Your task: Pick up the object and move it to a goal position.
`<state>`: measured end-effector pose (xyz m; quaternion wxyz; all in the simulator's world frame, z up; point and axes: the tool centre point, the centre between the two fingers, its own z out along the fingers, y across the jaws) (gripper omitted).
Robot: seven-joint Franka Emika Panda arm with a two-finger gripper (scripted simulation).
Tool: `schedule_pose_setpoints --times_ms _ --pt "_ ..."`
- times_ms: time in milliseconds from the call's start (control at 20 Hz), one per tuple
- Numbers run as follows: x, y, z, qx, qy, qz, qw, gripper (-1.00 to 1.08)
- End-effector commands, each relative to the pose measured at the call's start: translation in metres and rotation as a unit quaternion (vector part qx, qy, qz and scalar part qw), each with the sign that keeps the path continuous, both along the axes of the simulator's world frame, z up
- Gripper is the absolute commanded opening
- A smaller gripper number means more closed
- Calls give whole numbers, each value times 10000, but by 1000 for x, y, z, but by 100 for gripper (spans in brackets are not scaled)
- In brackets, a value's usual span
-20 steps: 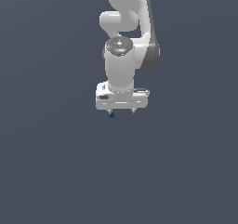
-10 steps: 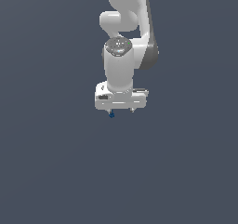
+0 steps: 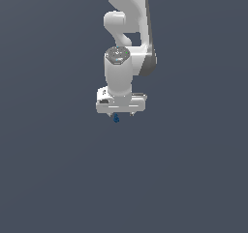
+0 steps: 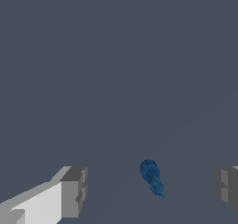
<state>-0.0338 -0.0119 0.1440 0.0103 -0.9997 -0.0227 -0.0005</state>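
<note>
The object (image 3: 116, 119) is a tiny dark blue piece, just under the white hand of my arm in the exterior view. In the wrist view the object (image 4: 152, 176) lies on the dark grey floor between my two fingers, nearer the finger at the picture's right edge. My gripper (image 4: 151, 188) is open, with one grey fingertip (image 4: 74, 190) and the other (image 4: 226, 187) wide apart and neither touching the object. In the exterior view the gripper (image 3: 123, 114) points straight down and its fingers are mostly hidden by the hand.
The floor (image 3: 58, 179) is a plain dark grey surface with no other objects in view. The white arm (image 3: 127, 29) rises above the hand toward the top of the exterior view.
</note>
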Motion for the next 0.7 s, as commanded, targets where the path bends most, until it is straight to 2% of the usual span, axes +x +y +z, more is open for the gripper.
schedule_pose_setpoints --times_ms 0,350,650 --pt "-13 -8 -13 -26 1 34 10000 100" --pt "-46 -25 -40 -81 0 121 9999 100" --pt "-61 -31 -50 -101 1 158 9998 100"
